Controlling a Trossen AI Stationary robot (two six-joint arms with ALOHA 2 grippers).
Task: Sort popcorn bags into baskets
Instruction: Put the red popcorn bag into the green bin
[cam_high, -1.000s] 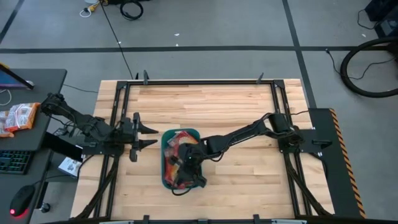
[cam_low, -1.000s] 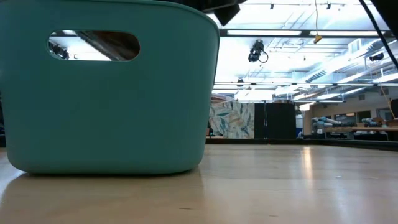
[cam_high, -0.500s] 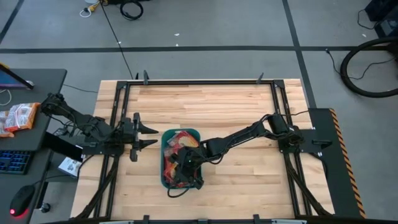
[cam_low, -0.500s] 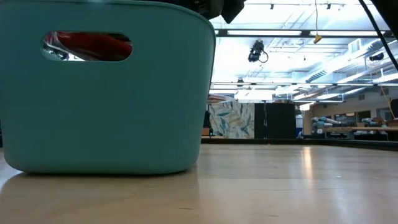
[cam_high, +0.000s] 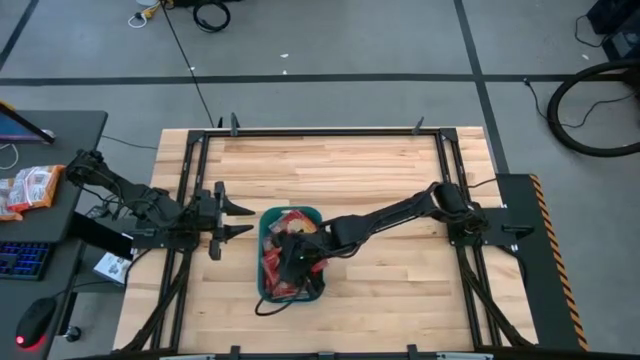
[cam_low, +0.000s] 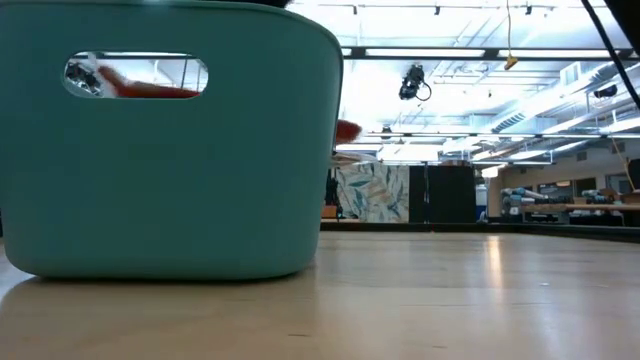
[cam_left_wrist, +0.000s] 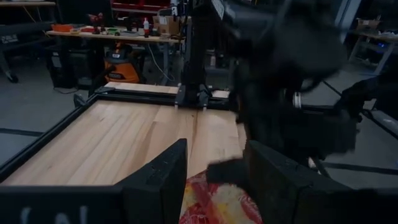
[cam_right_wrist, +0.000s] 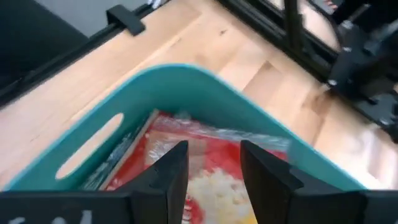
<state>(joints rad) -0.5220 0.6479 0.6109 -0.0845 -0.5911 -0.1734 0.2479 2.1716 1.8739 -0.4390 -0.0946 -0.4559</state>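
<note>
Directly over the teal-green rectangular plastic bin (cam_high: 289, 257) on the desk (cam_high: 380, 180), the right pincer (cam_high: 291, 262) hovers with fingers parted and empty above the flat red popcorn packets (cam_right_wrist: 205, 168) inside, while the left pincer (cam_high: 238, 218), also parted, waits just beside the bin.
</note>
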